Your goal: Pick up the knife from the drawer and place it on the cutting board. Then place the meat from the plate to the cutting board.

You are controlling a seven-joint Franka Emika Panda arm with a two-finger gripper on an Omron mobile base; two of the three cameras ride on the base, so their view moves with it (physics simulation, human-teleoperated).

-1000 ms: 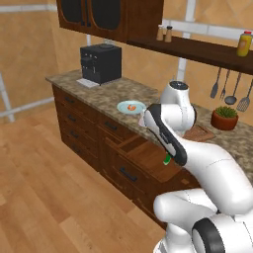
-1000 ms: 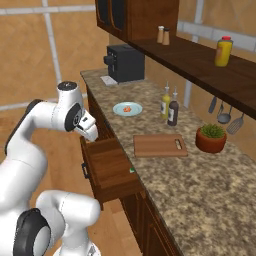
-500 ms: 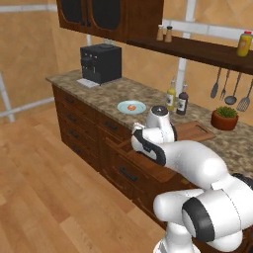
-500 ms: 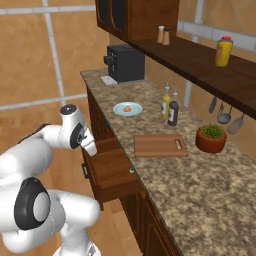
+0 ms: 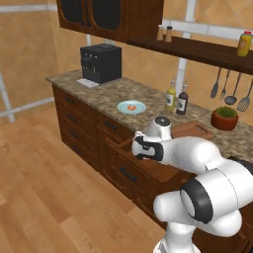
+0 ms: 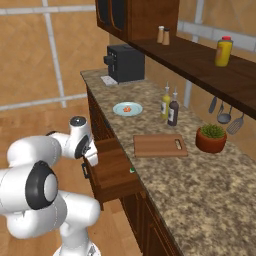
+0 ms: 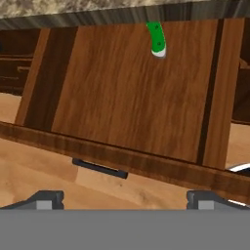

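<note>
The drawer [image 7: 132,88] stands pulled out, with its black bar handle [image 7: 100,168] at the front. The knife [image 7: 157,39], green-handled, lies at the drawer's far end, partly under the counter edge; it shows as a green speck [image 6: 132,170] in the right base view. My gripper [image 7: 127,200] is open wide and empty, hovering over the drawer's front edge [image 5: 140,148]. The cutting board [image 6: 159,145] lies bare on the counter behind the drawer. The meat [image 6: 127,108] sits on the light-blue plate [image 6: 120,111] further along the counter.
Two bottles [image 6: 170,105] stand behind the board and a potted plant [image 6: 212,138] stands at its far end. A black coffee machine [image 5: 101,63] is at the counter's end. Utensils [image 5: 230,91] hang on the wall. Narrower drawers [image 5: 74,118] line the cabinet front.
The arm has folded down, and the hand has sunk from above the drawer to just over its front edge. The jaws have stayed open. The drawer and knife have not moved.
</note>
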